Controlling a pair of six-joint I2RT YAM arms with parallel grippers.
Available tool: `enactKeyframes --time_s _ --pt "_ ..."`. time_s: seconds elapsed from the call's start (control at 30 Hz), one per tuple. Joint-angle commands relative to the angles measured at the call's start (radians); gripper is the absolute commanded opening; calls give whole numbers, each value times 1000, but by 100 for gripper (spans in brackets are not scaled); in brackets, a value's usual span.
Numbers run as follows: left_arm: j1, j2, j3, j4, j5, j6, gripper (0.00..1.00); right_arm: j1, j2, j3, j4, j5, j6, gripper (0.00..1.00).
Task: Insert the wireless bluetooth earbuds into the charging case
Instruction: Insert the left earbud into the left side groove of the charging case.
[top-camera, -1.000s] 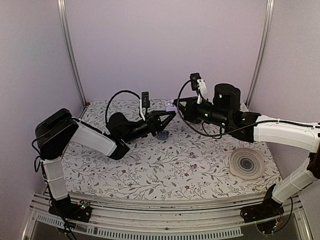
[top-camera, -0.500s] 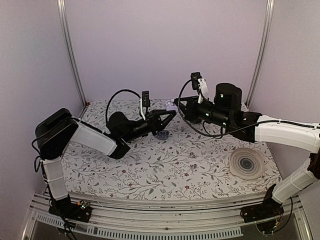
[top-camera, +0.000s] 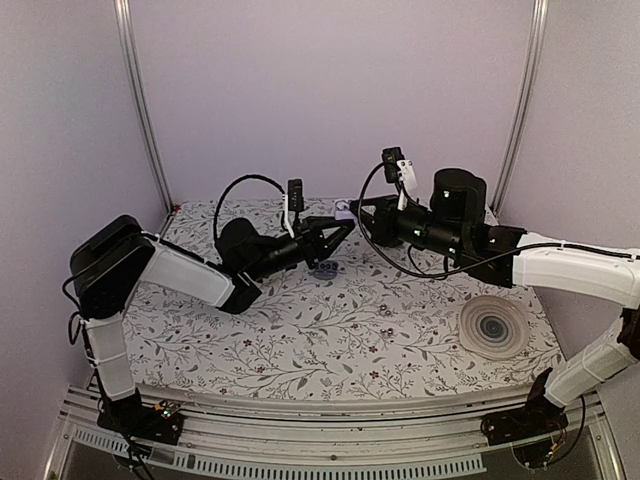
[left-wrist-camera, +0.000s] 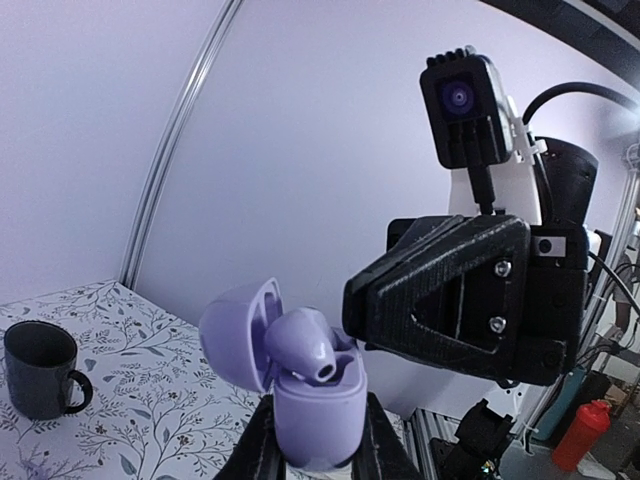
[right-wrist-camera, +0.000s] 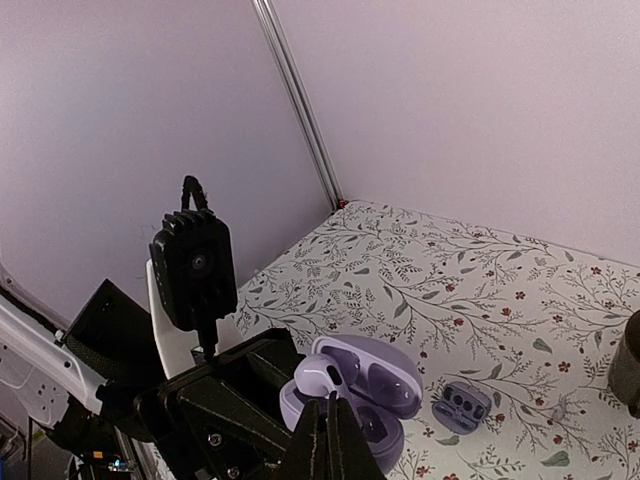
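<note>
My left gripper (left-wrist-camera: 315, 445) is shut on the lower half of the charging case (left-wrist-camera: 312, 408), a small glossy lilac clamshell held upright in the air with its lid open. One lilac earbud (left-wrist-camera: 300, 345) sits at the case's mouth, its head sticking out. My right gripper (right-wrist-camera: 328, 408) is shut on nothing, its tips beside this earbud (right-wrist-camera: 325, 375), right over the case (right-wrist-camera: 385, 385). In the top view the two grippers meet tip to tip at the back middle, the left (top-camera: 335, 233) and the right (top-camera: 357, 212). No second earbud shows.
A dark mug (left-wrist-camera: 40, 368) stands on the flowered table. A small grey piece with sockets (right-wrist-camera: 460, 408) lies on the table below the grippers (top-camera: 323, 268). A flat whitish disc (top-camera: 493, 326) lies at the right. A red bottle (left-wrist-camera: 580, 435) stands beyond the table.
My left gripper with the case has barely moved. The right gripper has barely moved.
</note>
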Motion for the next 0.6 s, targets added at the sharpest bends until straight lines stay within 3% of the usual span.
enactKeyframes --time_s 0.0,0.2,0.57 --pt "11 -33 16 -2 4 27 0 5 -33 -22 -25 7 -14 5" --pt "12 -42 14 -29 10 53 0 5 -34 -22 -38 31 -14 6" --pt "15 -53 -33 -86 7 169 0 3 -42 35 -150 69 7 16"
